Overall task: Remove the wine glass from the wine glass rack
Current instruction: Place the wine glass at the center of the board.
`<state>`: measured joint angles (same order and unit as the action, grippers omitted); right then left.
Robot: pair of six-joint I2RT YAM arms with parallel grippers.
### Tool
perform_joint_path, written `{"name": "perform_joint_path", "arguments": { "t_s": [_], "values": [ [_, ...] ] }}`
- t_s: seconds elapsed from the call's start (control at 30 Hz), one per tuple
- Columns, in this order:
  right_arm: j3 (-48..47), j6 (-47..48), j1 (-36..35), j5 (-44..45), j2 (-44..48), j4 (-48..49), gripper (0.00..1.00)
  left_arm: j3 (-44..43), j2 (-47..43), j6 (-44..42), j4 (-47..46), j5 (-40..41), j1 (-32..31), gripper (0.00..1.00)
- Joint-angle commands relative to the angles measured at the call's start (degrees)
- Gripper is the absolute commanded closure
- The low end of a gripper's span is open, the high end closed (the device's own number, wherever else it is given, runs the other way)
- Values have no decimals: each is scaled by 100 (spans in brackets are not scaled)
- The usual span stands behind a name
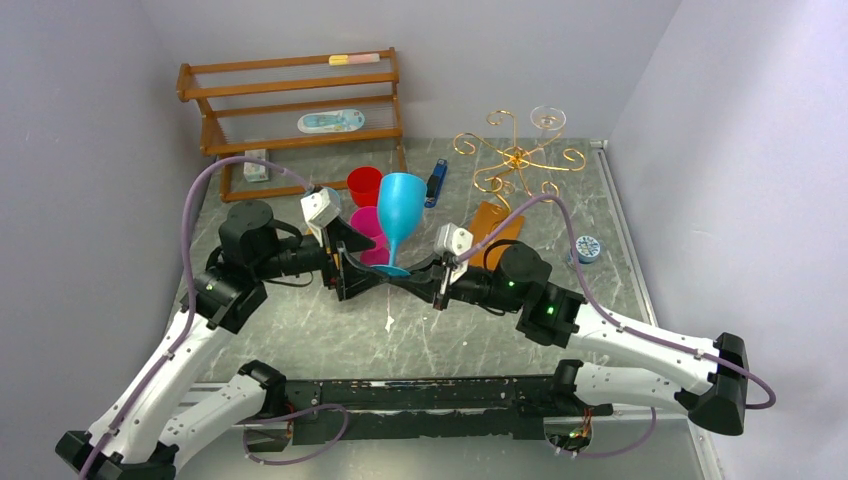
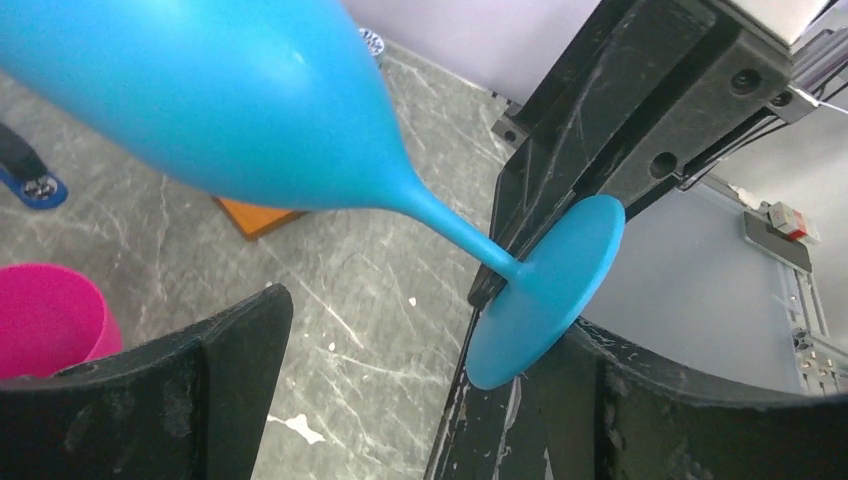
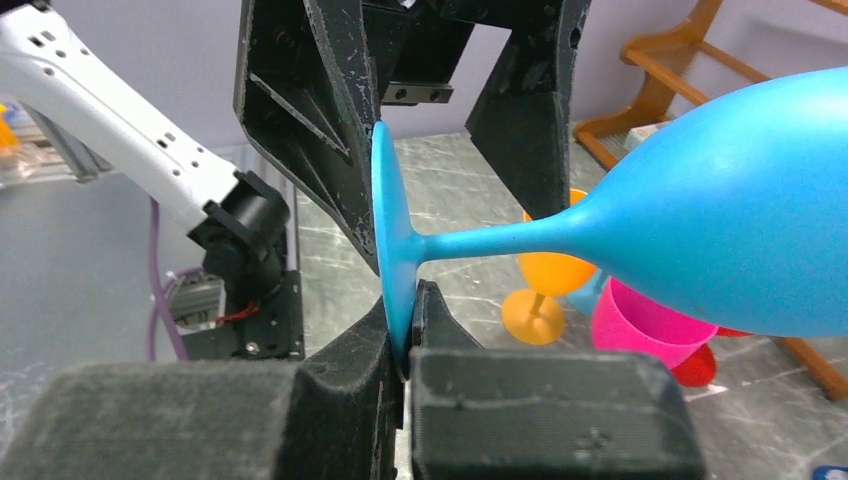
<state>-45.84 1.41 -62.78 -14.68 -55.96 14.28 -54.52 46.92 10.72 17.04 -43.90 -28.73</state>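
Blue wine glass (image 1: 400,205) off wine glass rack (image 1: 515,157), well left and nearer arms, stem near level, bowl towards the back. Right hand (image 3: 400,345) pinches foot rim; left hand (image 1: 343,263) spread wide, foot between jaws, gripping nothing.

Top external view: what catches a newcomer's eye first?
A bright blue wine glass stands out at the centre of the table. The right gripper is shut on its foot's edge; the left gripper stands open beside it. Back right, the gold wine glass rack holds a clear glass.
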Motion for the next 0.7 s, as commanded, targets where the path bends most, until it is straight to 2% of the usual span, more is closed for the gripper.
{"name": "perform_joint_path", "arguments": {
  "t_s": [0.0, 0.17, 0.33, 0.47, 0.67],
  "values": [
    [139, 759, -102, -238, 129, -537, 100, -294, -10, -120, 392, 555, 30, 11],
    [454, 1359, -156, -275, 342, -634, 100, -350, -306, -179, 138, 400, 25, 4],
    [551, 1946, -173, -118, 428, -832, 100, -698, -192, -312, 454, -61, 25, 4],
    [546, 2617, -217, -79, 415, -1296, 100, -778, -103, -164, 243, -80, 26, 4],
    [1028, 3627, -408, 755, 531, -1411, 100, -927, 124, -40, 200, 276, 27, 4]
  ]
}}
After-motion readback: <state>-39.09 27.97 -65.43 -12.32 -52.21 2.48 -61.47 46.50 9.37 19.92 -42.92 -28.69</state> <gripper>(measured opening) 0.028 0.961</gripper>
